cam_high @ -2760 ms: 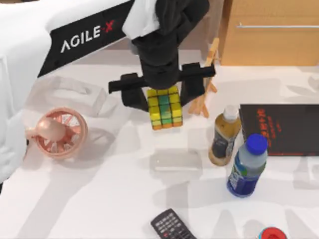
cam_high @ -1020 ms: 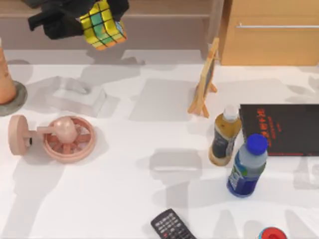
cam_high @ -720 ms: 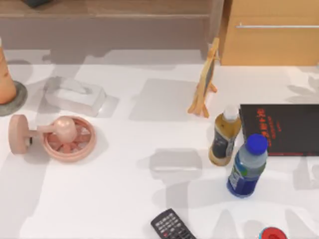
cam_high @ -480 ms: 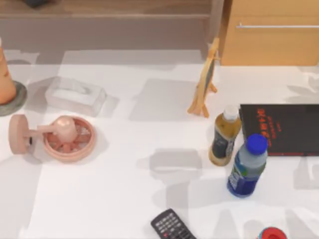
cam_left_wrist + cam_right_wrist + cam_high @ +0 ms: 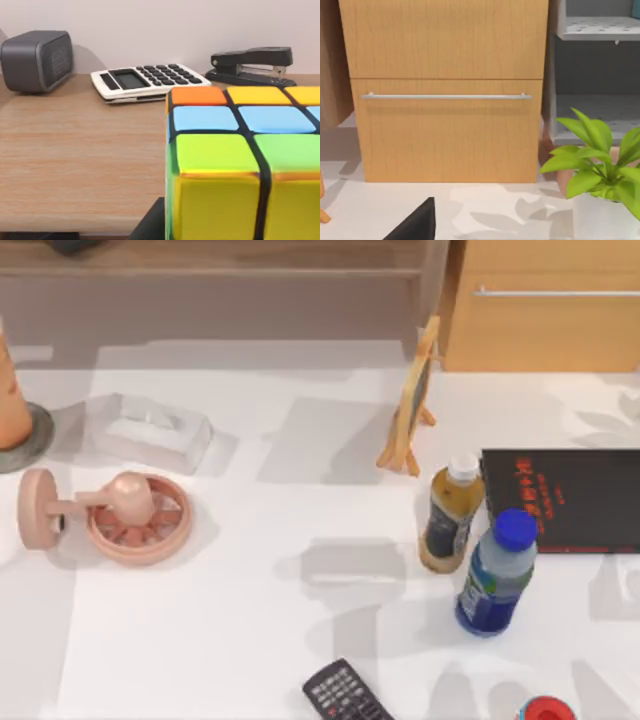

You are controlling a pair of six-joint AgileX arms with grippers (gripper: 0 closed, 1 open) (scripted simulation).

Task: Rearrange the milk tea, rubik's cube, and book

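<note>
The rubik's cube (image 5: 240,165) sits close up in the left wrist view, showing orange, yellow, blue and green squares. It is held above a wooden shelf (image 5: 75,160), and a dark finger (image 5: 147,227) of my left gripper shows beside its lower edge. The milk tea (image 5: 450,515) stands upright at the table's right of centre, next to the flat black book with red lettering (image 5: 565,498). In the right wrist view, a dark tip of my right gripper (image 5: 415,222) faces a wooden cabinet (image 5: 445,90).
A blue-capped bottle (image 5: 497,573) stands just in front of the milk tea. A small wooden easel (image 5: 412,400), clear tissue box (image 5: 150,430), pink fan (image 5: 125,515) and remote (image 5: 345,695) are on the table. A calculator (image 5: 145,80), stapler (image 5: 250,62) and grey speaker (image 5: 35,60) lie on the shelf.
My left gripper lifted the rubik's cube from the table's middle, carried it to the back left and out of the top view. The pink fan has shifted slightly; the table's other objects have not moved.
</note>
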